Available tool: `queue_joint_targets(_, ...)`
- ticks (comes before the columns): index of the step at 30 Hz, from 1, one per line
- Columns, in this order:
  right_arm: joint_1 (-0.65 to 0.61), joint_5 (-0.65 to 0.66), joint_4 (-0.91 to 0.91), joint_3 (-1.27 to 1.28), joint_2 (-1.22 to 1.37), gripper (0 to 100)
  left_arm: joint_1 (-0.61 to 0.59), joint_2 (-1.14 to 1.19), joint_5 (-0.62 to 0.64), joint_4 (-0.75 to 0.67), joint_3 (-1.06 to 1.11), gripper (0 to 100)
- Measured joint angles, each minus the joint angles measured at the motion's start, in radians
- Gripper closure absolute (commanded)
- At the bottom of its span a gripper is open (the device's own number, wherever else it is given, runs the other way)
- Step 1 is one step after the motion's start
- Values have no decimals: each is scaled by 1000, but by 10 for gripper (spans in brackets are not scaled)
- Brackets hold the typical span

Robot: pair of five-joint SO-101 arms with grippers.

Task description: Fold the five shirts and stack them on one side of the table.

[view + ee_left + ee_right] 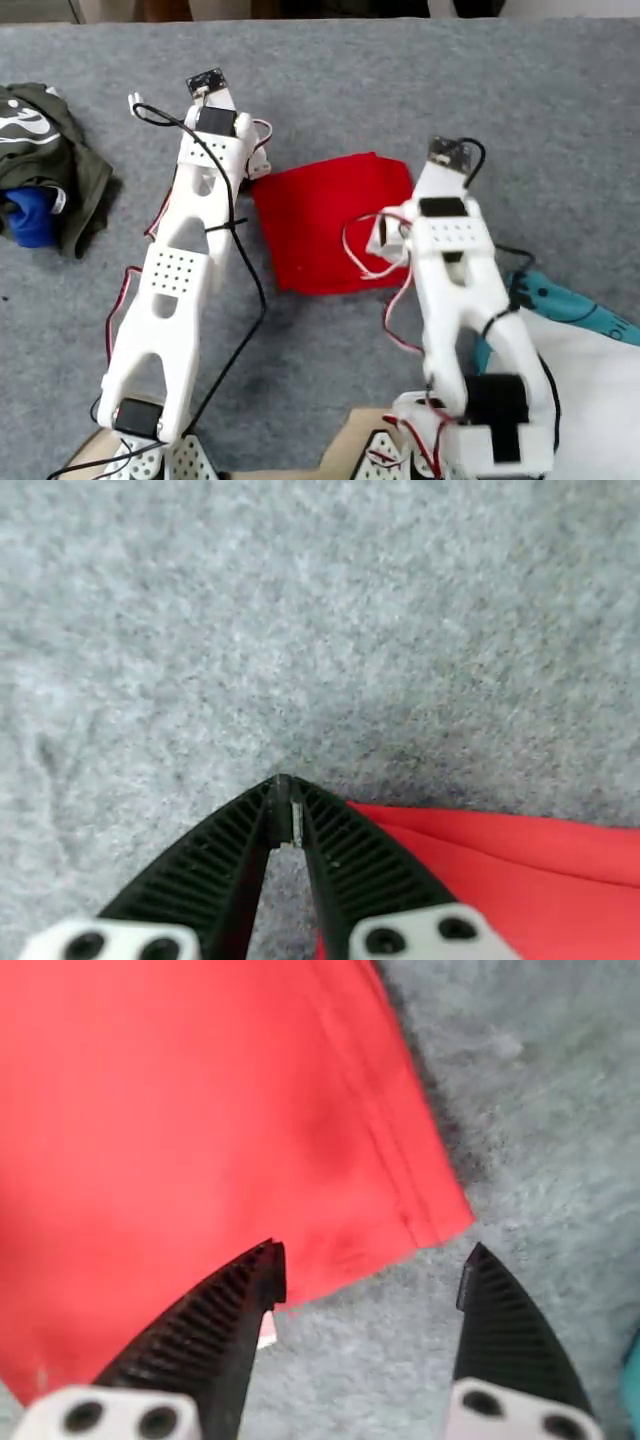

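Note:
A folded red shirt (320, 220) lies flat in the middle of the grey table (400, 80), between the two arms. My left gripper (285, 800) is shut with nothing in it, its tips just above the grey surface beside the red shirt's (500, 860) edge. My right gripper (375, 1260) is open and hangs over a corner of the red shirt (180, 1110), one finger above the cloth and the other above the grey surface. The left arm (200, 190) stands left of the shirt, and the right arm (450, 230) covers its right edge.
A crumpled heap at the far left holds a dark olive shirt (60, 140) and a blue one (30, 215). At the lower right lie a teal shirt (560, 300) and a white one (590, 380). Cardboard (350, 440) sits between the arm bases.

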Motion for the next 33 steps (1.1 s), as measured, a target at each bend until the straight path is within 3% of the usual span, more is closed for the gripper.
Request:
queue_joint_targets(9, 0, -180, -3, -137, 169, 709, 0, 0, 0, 0, 0, 978)
queue_joint_targets(27, -29, -210, -15, -261, 390, 715, 0, 0, 0, 0, 0, 978)
queue_joint_targets(30, -32, -210, -14, -284, 422, 790, 0, 0, 0, 0, 0, 978)
queue_joint_targets(33, -28, -210, -11, -315, 451, 985, 0, 0, 0, 0, 0, 978)
